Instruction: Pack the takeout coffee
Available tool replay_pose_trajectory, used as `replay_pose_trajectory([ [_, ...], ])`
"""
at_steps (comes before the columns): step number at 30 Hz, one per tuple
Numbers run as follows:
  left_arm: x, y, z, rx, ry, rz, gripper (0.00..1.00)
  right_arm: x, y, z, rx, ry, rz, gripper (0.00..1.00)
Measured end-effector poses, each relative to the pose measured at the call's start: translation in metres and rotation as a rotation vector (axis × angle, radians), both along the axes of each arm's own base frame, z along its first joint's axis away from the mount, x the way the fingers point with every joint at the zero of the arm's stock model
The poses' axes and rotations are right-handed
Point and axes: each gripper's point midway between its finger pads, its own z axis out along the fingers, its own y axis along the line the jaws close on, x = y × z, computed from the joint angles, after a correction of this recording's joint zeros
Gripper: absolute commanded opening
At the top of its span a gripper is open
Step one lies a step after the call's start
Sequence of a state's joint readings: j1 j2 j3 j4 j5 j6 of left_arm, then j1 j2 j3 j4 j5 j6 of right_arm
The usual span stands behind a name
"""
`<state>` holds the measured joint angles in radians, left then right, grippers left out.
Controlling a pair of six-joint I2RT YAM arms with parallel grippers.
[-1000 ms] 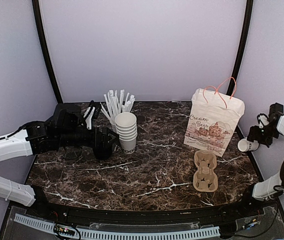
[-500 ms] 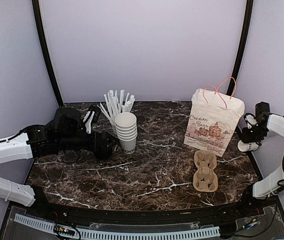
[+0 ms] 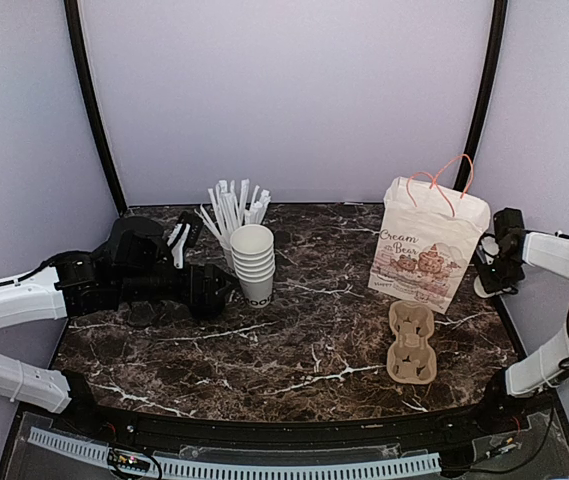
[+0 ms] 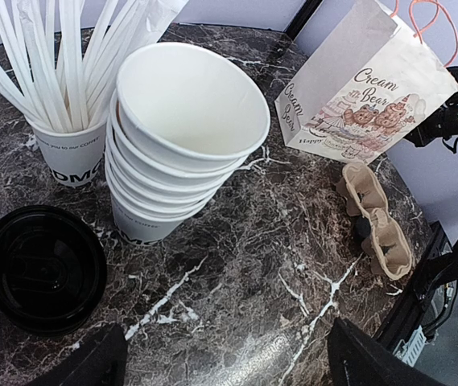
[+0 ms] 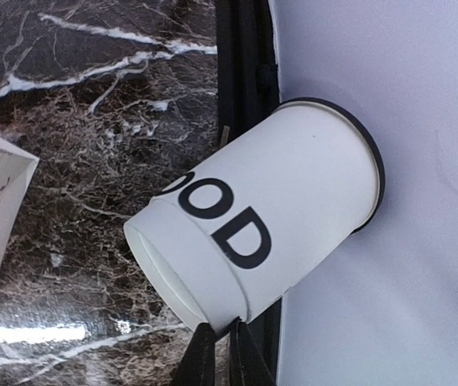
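While the left gripper [image 4: 229,358] hangs spread beside the stack of lidless white paper cups [image 4: 180,121], the right gripper [image 5: 219,354] pinches the base rim of the small white paper takeout coffee cup [image 5: 269,217]. The black-lidded cup lies sideways at the dark marble surface's [image 5: 92,104] right edge.

At left, cup stack [image 3: 253,262] before straw cup [image 3: 230,222]; at right, carrier [image 3: 411,343] before bag [image 3: 429,245], coffee [image 5: 261,241] seemingly beside it.

**Bag right, cups left**

A printed paper bag [image 3: 429,245] stands near the right rear corner of the table [image 3: 314,340], with a cardboard carrier [image 3: 411,343] flat before it. Stacked white cups [image 3: 253,262] and a cup of straws [image 3: 232,215] stand left of centre. The takeout coffee [image 3: 484,287] sits at the right edge.
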<state>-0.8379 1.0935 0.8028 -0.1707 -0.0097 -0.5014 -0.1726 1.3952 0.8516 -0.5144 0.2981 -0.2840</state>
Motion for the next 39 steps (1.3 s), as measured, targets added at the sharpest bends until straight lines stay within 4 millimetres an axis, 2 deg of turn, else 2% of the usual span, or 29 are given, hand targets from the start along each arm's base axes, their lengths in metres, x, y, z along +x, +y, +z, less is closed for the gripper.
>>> replay_pose_trajectory([
  [7, 0.001, -0.001, 0.001, -0.009, -0.004, 0.002, 0.90, 0.003, -0.001, 0.018, -0.086, -0.028, 0.006, 0.00],
  [11, 0.001, -0.001, 0.000, -0.011, -0.004, 0.002, 0.90, 0.011, -0.001, 0.047, -0.126, -0.088, 0.016, 0.00],
  [16, 0.001, -0.002, 0.000, -0.009, -0.004, 0.001, 0.90, 0.023, -0.001, 0.120, -0.163, -0.289, 0.020, 0.00],
  [20, 0.004, -0.004, -0.003, 0.000, 0.004, 0.000, 0.90, 0.030, 0.002, 0.193, -0.174, -0.501, 0.023, 0.00],
  [22, 0.005, -0.008, -0.002, 0.001, 0.006, -0.008, 0.90, 0.034, 0.004, 0.222, -0.170, -0.584, 0.030, 0.00],
  [25, 0.007, -0.013, 0.003, -0.009, 0.006, -0.021, 0.90, 0.040, 0.011, 0.253, -0.149, -0.674, 0.056, 0.00],
  [27, 0.007, -0.016, 0.007, -0.022, 0.001, -0.029, 0.90, 0.045, 0.020, 0.273, -0.111, -0.739, 0.091, 0.00],
  [29, 0.007, -0.019, 0.010, -0.036, -0.002, -0.041, 0.96, 0.049, 0.031, 0.294, -0.061, -0.805, 0.135, 0.00],
  [31, 0.007, -0.024, 0.015, -0.056, -0.010, -0.055, 0.99, 0.053, 0.051, 0.318, 0.024, -0.880, 0.218, 0.00],
  [34, 0.008, -0.032, 0.030, -0.111, -0.045, -0.072, 0.99, 0.058, 0.083, 0.345, 0.164, -0.958, 0.347, 0.00],
  [36, 0.009, -0.035, 0.047, -0.174, -0.085, -0.070, 0.99, 0.063, 0.109, 0.356, 0.280, -0.990, 0.447, 0.00],
  [39, 0.007, -0.036, 0.080, -0.304, -0.152, -0.059, 0.99, 0.071, 0.149, 0.355, 0.462, -0.975, 0.584, 0.00],
])
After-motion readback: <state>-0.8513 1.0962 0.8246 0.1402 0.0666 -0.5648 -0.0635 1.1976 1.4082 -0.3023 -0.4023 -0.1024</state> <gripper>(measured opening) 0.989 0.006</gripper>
